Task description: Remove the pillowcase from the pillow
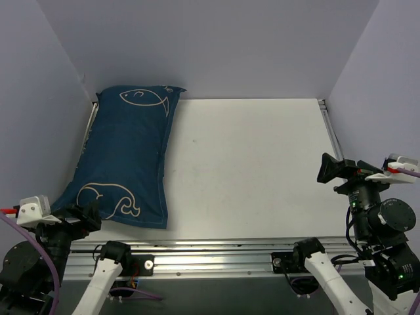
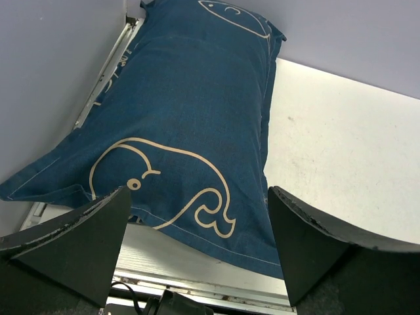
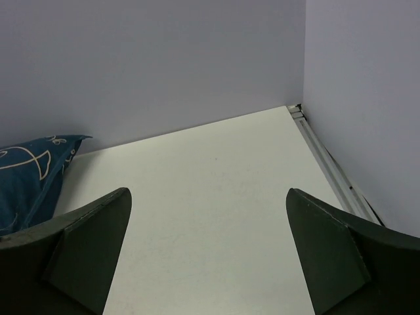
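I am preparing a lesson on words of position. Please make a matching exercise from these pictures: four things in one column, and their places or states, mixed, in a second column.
Things
1. fish drawing
2. whale drawing
3. left gripper
4. right gripper

Places or states
A. open, above the bare table, right side
B. printed at the far end of the pillowcase
C. open, pointed at the pillowcase's near end
D. printed at the near end of the pillowcase

Pairs: 1-B, 2-D, 3-C, 4-A
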`<state>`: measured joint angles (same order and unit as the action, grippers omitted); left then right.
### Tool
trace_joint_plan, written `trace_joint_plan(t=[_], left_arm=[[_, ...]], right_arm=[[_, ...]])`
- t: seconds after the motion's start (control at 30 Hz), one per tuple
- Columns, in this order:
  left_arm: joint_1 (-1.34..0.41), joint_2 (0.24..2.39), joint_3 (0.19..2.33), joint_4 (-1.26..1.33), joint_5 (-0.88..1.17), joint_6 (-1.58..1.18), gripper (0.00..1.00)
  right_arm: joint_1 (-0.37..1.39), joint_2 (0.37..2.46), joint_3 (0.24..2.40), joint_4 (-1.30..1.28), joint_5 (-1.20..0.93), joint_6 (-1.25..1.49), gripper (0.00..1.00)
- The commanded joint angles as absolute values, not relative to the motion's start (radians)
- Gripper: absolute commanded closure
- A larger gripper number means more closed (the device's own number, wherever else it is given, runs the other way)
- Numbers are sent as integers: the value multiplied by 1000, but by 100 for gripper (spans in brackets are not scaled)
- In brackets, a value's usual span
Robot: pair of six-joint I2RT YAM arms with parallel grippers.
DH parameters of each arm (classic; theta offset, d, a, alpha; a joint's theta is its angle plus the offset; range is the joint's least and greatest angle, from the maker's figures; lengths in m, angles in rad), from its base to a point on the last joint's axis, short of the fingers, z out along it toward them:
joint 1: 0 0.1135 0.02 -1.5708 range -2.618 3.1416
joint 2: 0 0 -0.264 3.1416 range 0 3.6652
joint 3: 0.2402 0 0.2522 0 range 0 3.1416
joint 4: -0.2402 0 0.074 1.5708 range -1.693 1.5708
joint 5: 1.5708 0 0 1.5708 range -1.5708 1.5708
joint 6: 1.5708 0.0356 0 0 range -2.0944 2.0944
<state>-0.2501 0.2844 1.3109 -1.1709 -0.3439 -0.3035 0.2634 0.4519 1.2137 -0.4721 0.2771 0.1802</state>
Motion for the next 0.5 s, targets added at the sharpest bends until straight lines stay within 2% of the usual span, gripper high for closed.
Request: trace_joint_plan(t=[0.0,0.23,0.47], left_arm=[[-255,328,1292,-1158,-341,-308,6],[-253,454,1240,-1114,-278,-285,6],[-253,801,1272,-965,-278,-250,6]], right_arm=[[268,471,1204,-410,250,183,0],[268,505,1181,-439,213,221,0],[268,623,1163,-446,89,275,0]])
